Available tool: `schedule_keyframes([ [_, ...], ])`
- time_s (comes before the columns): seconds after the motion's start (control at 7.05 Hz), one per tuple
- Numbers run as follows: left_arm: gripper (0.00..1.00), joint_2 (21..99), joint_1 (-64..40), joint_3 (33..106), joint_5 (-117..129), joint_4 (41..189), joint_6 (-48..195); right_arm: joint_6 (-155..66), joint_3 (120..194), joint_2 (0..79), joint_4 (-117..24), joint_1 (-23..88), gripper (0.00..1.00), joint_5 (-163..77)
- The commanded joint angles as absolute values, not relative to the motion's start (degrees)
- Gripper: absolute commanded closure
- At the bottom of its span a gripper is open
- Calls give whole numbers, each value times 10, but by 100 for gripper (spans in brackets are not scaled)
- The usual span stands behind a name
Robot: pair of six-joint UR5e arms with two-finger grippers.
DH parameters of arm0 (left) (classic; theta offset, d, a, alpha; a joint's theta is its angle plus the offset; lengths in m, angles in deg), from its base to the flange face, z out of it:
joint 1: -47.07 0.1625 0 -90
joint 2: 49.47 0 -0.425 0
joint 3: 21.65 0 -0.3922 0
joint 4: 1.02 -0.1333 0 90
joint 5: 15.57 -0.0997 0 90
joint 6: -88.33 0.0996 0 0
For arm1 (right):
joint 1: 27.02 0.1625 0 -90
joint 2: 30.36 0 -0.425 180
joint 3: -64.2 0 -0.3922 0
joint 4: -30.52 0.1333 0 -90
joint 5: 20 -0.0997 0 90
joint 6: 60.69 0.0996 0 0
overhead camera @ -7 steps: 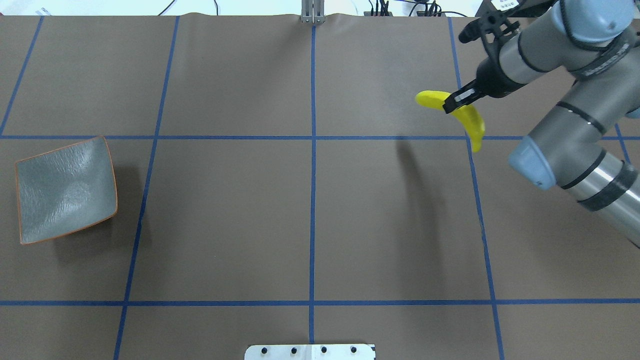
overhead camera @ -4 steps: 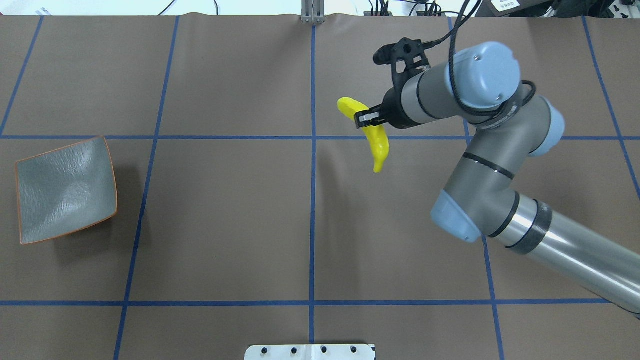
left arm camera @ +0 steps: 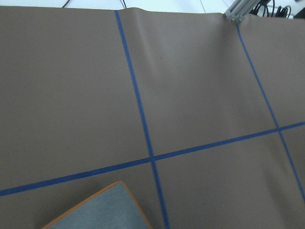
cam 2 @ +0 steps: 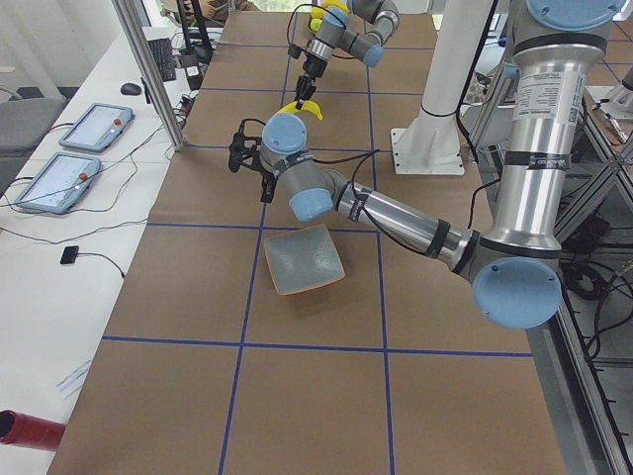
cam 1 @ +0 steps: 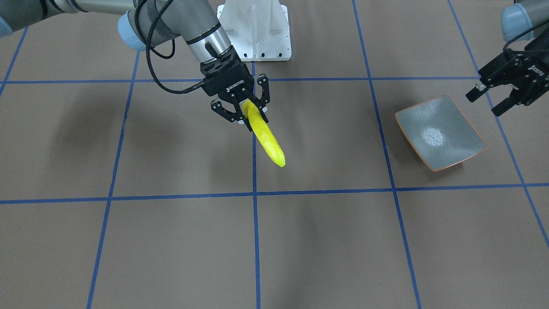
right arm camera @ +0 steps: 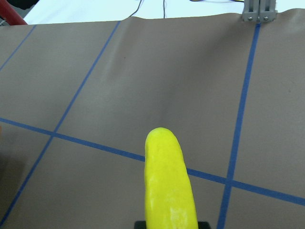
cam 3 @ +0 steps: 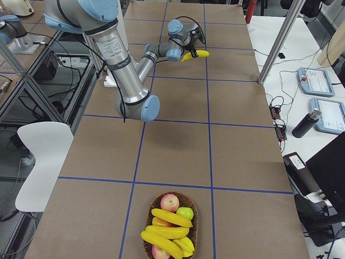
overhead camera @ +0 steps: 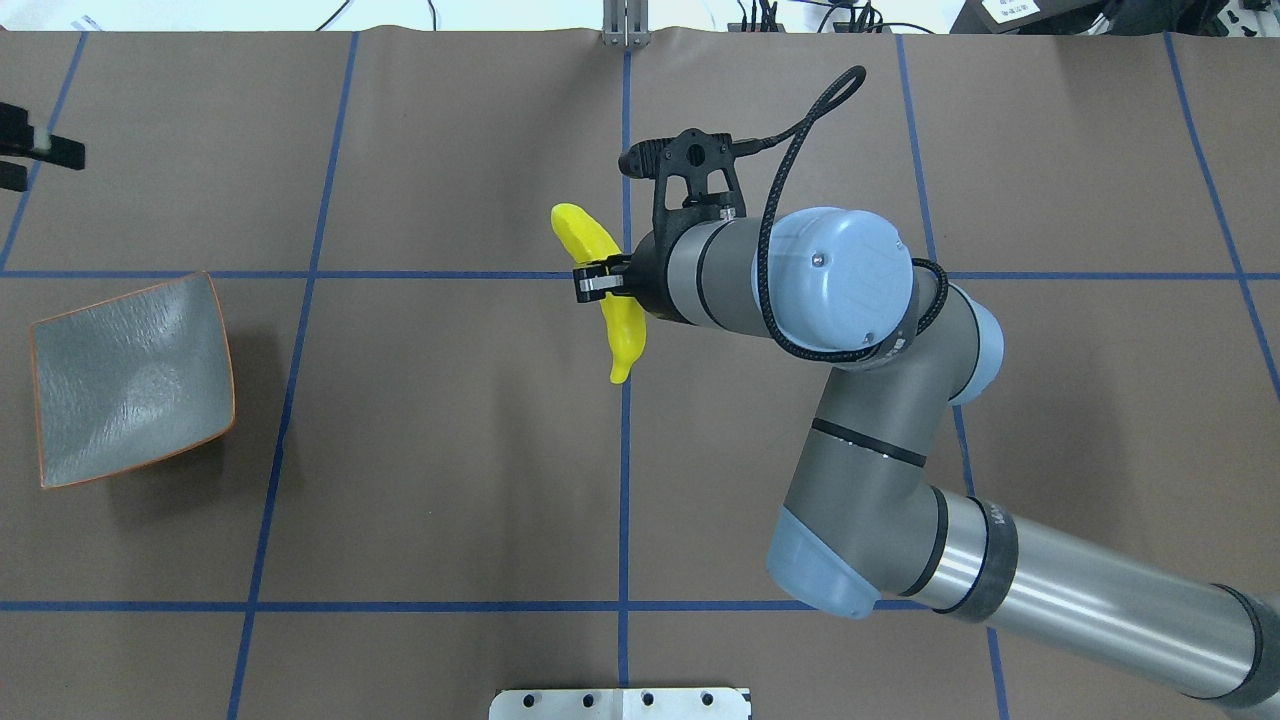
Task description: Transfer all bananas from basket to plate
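My right gripper [overhead camera: 598,281] is shut on a yellow banana [overhead camera: 626,335] and holds it in the air over the table's centre line, its tip hanging down [cam 1: 270,146]. In the right wrist view that banana [right arm camera: 169,186] juts forward from between the fingers. The grey-green plate [overhead camera: 130,380] with its orange rim lies bare at the table's left end. Beyond it hovers my left gripper [cam 1: 487,101], open with nothing in it. The wicker basket [cam 3: 149,241], seen only in the exterior right view, holds more bananas [cam 3: 168,232].
Red apples [cam 3: 170,203] and a green one lie in the basket with the bananas. A white mount [cam 1: 257,30] stands at the robot's base. Blue tape lines cross the brown mat. A corner of the plate [left arm camera: 102,212] shows in the left wrist view.
My right arm has swung left from the table's right side to its middle with the banana. The left gripper has come into the overhead view at the left edge.
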State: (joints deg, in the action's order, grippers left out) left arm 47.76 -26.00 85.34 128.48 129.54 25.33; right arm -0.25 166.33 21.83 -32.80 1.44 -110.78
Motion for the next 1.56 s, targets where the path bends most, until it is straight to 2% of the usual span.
schedule_keyframes([
  [0.0,0,541,-232,851,1280,1298,84,36,1670,206,-274,-41,100,-1041],
  [0.43,0,594,-210,854,1280,1298,-114,64,1667,189,-210,-93,100,-932],
  [0.71,0,627,-141,856,1186,1318,-221,63,1664,172,-212,-100,100,-915],
  [0.85,0,635,-95,855,1146,1323,-235,56,1661,170,-213,-96,100,-916],
  [1.42,0,639,-65,863,1144,1325,-281,63,1650,144,-210,-87,100,-915],
])
